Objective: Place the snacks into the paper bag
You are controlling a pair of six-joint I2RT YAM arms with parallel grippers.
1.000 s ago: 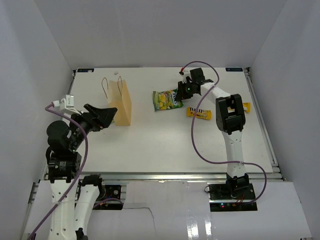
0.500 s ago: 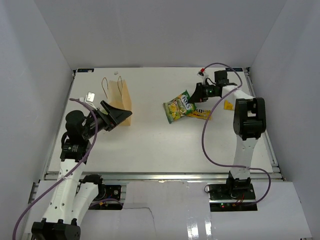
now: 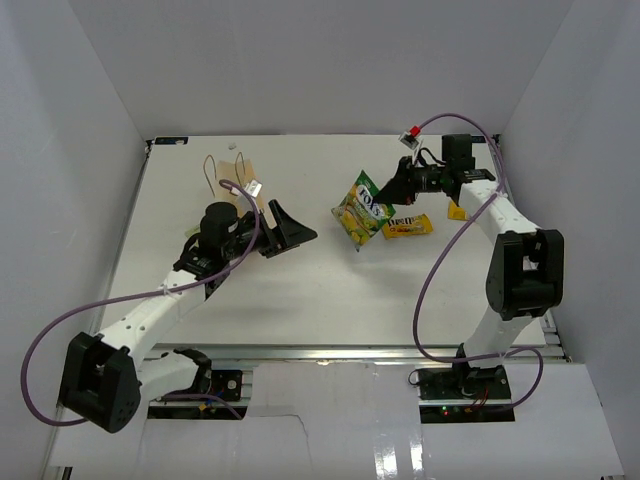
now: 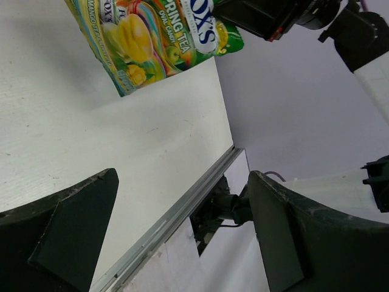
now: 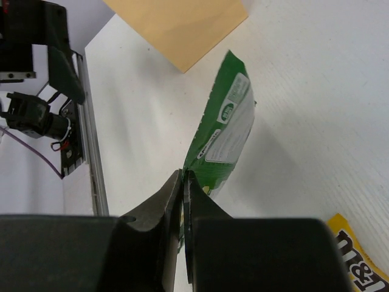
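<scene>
My right gripper [image 3: 393, 190] is shut on the top edge of the green-and-yellow pouch [image 3: 364, 211] and holds it hanging above the table. In the right wrist view the jaws [image 5: 184, 182] pinch the pouch [image 5: 228, 131] edge. The yellow candy packet [image 3: 407, 228] lies flat just right of the pouch, and its corner shows in the right wrist view [image 5: 358, 258]. The tan paper bag [image 3: 250, 172] stands at the left, mostly hidden behind my left arm; it also shows in the right wrist view [image 5: 182, 24]. My left gripper [image 3: 290, 228] is open and empty beside the bag, facing the pouch [image 4: 152, 36].
A small yellow object [image 3: 455, 211] lies near the right arm. The table's metal front rail [image 4: 176, 213] runs along the near edge. White walls close in the back and both sides. The right arm's purple cable [image 3: 440, 270] loops over the table.
My right gripper has lifted the pouch off the table and carried it slightly left of the candy packet. My left arm has reached forward and right, across the front of the bag.
</scene>
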